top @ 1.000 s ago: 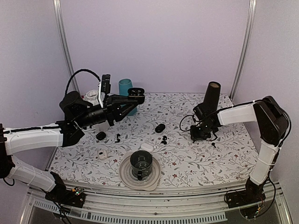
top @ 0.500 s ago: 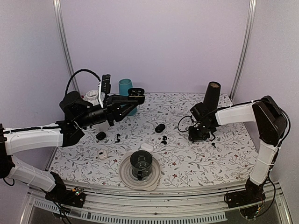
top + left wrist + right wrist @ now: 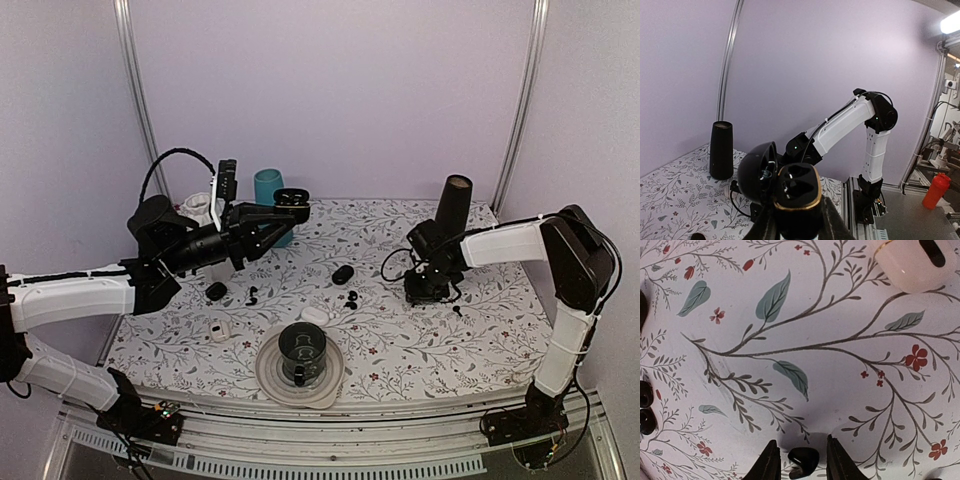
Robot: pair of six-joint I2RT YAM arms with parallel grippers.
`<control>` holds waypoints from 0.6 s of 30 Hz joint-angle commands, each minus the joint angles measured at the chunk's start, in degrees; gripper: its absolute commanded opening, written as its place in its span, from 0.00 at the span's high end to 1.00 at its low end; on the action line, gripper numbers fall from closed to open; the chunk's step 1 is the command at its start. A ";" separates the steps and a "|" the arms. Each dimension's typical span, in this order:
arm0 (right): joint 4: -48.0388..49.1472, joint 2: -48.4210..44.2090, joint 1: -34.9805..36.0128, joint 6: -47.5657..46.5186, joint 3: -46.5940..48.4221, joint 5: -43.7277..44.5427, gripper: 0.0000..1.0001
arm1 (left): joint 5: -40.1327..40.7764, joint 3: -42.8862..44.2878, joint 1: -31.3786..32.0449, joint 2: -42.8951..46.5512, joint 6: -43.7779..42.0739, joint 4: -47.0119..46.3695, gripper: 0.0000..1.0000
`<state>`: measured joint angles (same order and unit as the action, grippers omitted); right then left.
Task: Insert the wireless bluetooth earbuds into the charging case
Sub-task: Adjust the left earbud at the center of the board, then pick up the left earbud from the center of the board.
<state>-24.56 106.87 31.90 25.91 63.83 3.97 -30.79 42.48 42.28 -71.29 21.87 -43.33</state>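
**Earbud bracketed, not yet pinched: a slip is the hazard**

The chief risk is judged to be the earbud (image 3: 803, 459) being squeezed off-centre. It is glossy and rounded, so it could be squirted out from between the fingers (image 3: 769, 464), or rolled along the patterned table (image 3: 840, 365), if the jaws are closed unevenly or too high on it. A second risk is judged to lie in the transfer. The charging case (image 3: 799, 192) is held aloft, so a tilted earbud could miss its socket and be dropped.

The right gripper (image 3: 801, 461) is seen low over the table with its fingers apart. The earbud lies between them at 6 o'clock in the right wrist view, with a narrow gap on each side, and no contact can be made out. A white case (image 3: 912, 262) lies at 1 o'clock, well apart.

The left gripper (image 3: 796, 225) is clamped on the lower half of the black charging case, whose lid is open. In the top view the case is found at about 10 o'clock from the right gripper, well apart from it.
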 commanded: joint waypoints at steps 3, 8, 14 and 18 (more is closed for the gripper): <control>-2.42 0.49 1.43 1.21 2.35 -1.03 0.71 | 0.01 -0.09 -0.72 0.34 -1.22 0.04 1.00; -3.03 1.46 2.46 0.83 3.93 -1.33 0.72 | 0.20 -0.46 -0.72 0.48 -1.13 -0.17 1.00; -3.81 2.28 2.57 0.37 4.79 -0.29 0.72 | 0.20 -0.56 -0.78 0.45 -1.04 -0.35 1.00; -4.93 2.21 2.58 -0.19 4.92 1.71 0.72 | 0.20 -0.45 -0.81 0.45 -1.04 -0.22 1.00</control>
<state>-27.46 108.07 34.20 26.28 67.33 3.25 -30.76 42.41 42.22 -71.26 21.26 -42.92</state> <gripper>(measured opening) 0.280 0.224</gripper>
